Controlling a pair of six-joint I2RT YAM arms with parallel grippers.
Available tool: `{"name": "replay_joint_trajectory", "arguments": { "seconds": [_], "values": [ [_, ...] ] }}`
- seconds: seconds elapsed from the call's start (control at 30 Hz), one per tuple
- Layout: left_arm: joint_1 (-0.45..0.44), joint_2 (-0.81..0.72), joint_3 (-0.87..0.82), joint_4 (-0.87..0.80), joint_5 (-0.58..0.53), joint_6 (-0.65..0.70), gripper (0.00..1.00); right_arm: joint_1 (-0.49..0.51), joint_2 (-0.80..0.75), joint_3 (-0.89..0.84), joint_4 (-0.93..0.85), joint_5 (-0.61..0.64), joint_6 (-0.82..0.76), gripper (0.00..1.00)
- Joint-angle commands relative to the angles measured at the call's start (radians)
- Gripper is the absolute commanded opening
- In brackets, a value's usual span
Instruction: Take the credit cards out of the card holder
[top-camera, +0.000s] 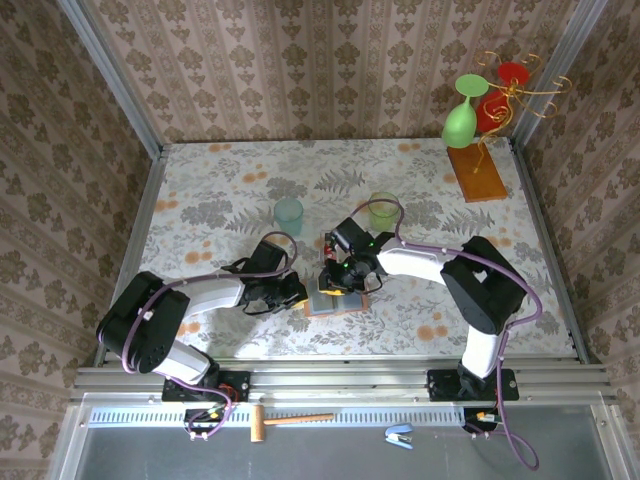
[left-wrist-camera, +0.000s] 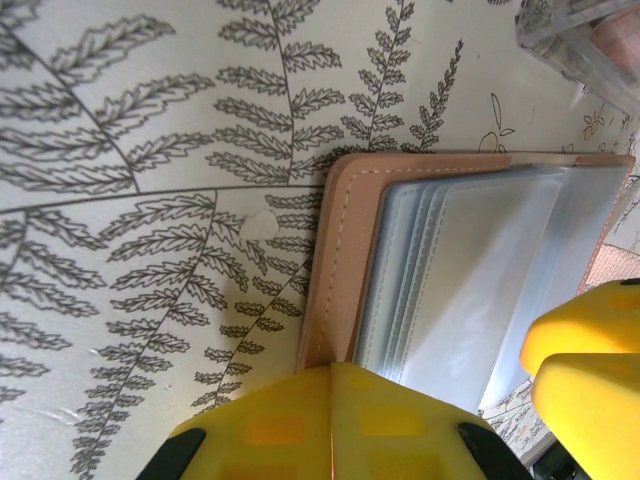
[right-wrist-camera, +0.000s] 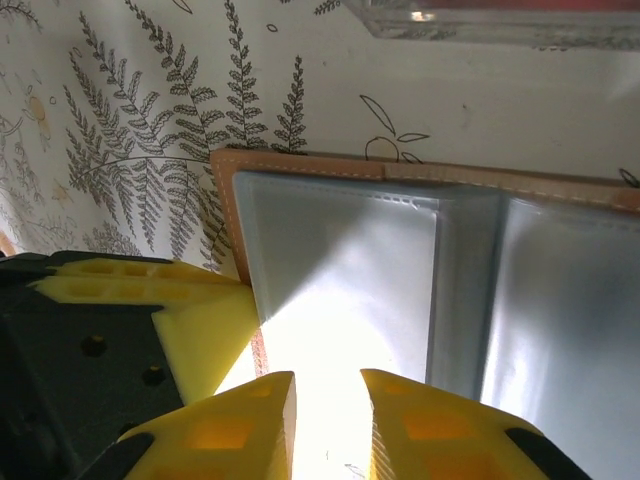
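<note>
Top view, near edge: a wooden hammer (top-camera: 285, 421) lies on the rail in front of the arm bases. Both arms reach inward and meet at mid-worktop (top-camera: 200, 200) over the card holder (top-camera: 335, 300), which lies open and flat, tan cover down.

Left wrist view: left tool (left-wrist-camera: 330, 385) has its yellow fingers pressed together at the holder's near edge. Cannot tell whether any leather is nipped between them. The tan stitched border and stacked grey-blue pockets show clearly here.

Right wrist view: right tool (right-wrist-camera: 326, 395) has its fingers a narrow gap apart, low over a pocket. Glare washes out the surface between them. This view adds the centre fold and the second pocket panel. The left tool's finger touches the holder's side edge here.

Whether credit cards sit in the pockets cannot be told.

Farther back: a teal cup (top-camera: 288, 213) and a green cup (top-camera: 383, 211). At the far right corner, a glass stand (top-camera: 475, 175).
</note>
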Motion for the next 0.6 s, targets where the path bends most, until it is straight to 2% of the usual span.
{"name": "replay_joint_trajectory", "arguments": {
  "seconds": [0.0, 0.57],
  "values": [
    [0.005, 0.019, -0.005, -0.044, -0.022, 0.02, 0.08, 0.004, 0.029, -0.01, 0.003, -0.023, 0.014, 0.25],
    [0.009, 0.015, -0.008, -0.051, -0.025, 0.021, 0.08, -0.012, 0.005, -0.009, -0.084, 0.065, -0.034, 0.28]
  ]
}}
